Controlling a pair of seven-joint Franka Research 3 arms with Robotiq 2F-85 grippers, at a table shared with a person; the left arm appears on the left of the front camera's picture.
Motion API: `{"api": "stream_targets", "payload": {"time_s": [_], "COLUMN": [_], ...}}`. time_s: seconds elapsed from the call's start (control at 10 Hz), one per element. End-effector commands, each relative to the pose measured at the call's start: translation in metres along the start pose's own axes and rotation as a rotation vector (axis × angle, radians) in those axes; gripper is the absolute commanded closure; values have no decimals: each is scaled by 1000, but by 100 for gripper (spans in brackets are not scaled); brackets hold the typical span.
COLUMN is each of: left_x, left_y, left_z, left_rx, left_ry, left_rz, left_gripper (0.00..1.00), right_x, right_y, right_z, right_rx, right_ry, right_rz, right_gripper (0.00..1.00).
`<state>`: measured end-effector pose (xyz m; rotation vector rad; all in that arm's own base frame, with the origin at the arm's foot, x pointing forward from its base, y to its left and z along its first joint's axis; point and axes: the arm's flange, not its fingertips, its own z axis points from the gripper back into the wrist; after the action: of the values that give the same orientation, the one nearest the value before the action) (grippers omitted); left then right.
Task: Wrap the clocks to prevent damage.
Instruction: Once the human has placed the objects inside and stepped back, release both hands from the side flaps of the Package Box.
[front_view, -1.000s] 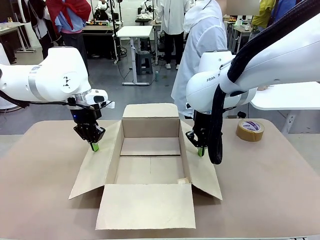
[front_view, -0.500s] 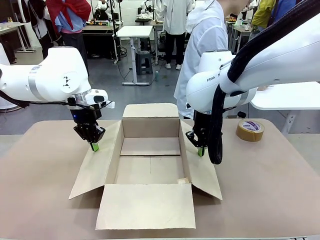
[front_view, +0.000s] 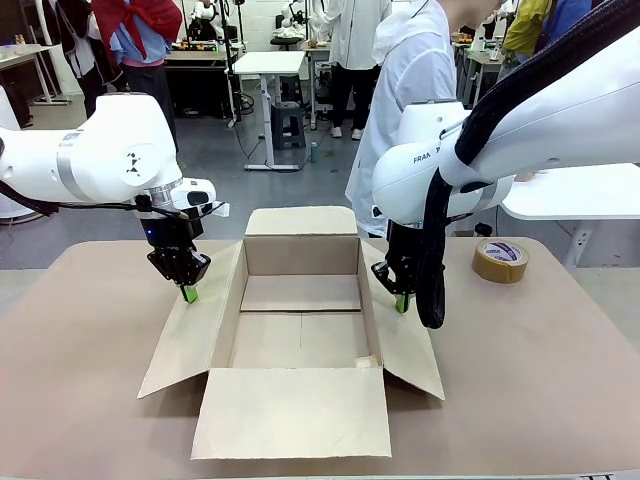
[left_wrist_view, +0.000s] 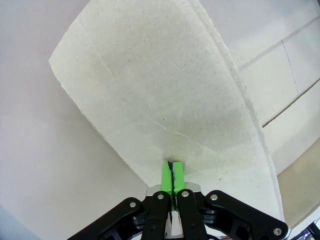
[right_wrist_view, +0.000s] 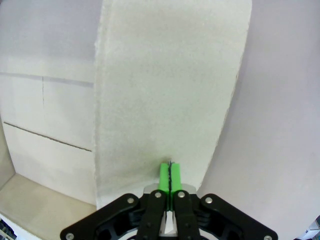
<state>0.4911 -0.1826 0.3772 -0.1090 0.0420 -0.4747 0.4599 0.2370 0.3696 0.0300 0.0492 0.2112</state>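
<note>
Both claws pinched shut, empty — left gripper on the left flap of the box, right gripper on the right flap. Press harder and cardboard creases or the box skids — clocks, can't tell where

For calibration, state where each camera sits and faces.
Front: fixed between the arms, looking across the table at the cardboard box, tape roll and person; both arms, left tool and right tool show.
Left wrist: on the left arm's wrist, looking down at the left flap; the shut left tool shows.
Right wrist: on the right arm's wrist, looking down at the right flap; the shut right tool shows.
Shared: front and wrist views show both flaps.
</note>
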Motion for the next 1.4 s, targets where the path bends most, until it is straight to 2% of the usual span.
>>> {"api": "stream_targets", "payload": {"time_s": [0.0, 1.3], "left_x": [-1, -1], "left_y": [0, 0], "left_z": [-1, -1], "left_rx": [-1, -1], "left_ry": [2, 2], "left_rz": [2, 2], "left_gripper": [100, 100], "right_x": [0, 0], "right_y": [1, 1], "right_z": [-3, -3], "right_rx": [0, 0], "right_ry": [4, 4], "right_rz": [-9, -9], "right_gripper": [99, 99]}}
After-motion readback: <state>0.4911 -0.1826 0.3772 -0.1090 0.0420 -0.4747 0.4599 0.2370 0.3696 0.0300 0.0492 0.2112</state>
